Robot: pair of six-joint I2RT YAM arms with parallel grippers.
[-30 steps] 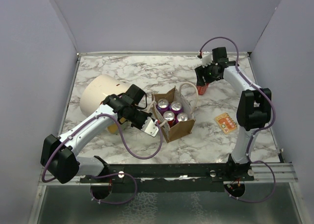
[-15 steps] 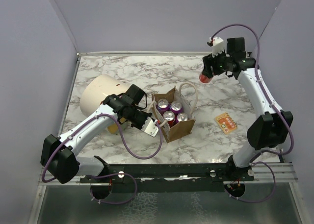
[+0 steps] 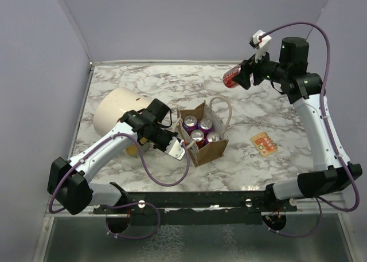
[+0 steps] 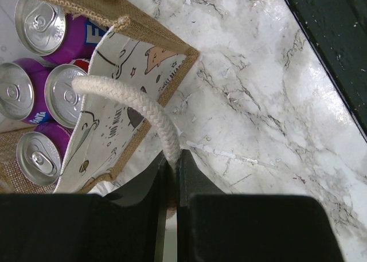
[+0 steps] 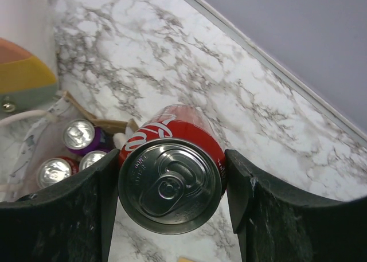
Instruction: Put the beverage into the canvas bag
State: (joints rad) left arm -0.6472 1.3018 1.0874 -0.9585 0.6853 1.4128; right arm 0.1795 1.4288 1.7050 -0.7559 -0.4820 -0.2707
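So, starting on your left: a large cream cylinder (image 3: 117, 110) lies on its side on the marble desk (image 3: 172, 84), and your left arm reaches across in front of it toward the canvas bag (image 3: 207, 151). Your left fingers (image 3: 176, 150) are clenched tight on the bag's near rope handle (image 4: 143, 110). The left wrist view shows the cream cord running straight down into the narrow slit between the two black pads.

The bag stands upright near the middle of the desk with its mouth open. Its inner lining is printed with small drawings. Three purple cans (image 3: 200, 130) and a red one sit upright inside it, silver tops up, packed toward the far side. The bag's other handle (image 3: 221, 104) arches up on the side away from your left arm.

Further right, another red can (image 3: 231, 77) is up in the air over the far part of the desk, well apart from the bag and beyond it to the right. Your right fingers (image 3: 245, 78) are grasping it around the body, one on each side. It lies roughly on its side, with the pull-tab end facing the wrist camera. In that view you can see the bag and its cans below, at the lower left.

Nearest you on the right, a small orange card (image 3: 264, 143) lies flat on the desk, apart from the bag.
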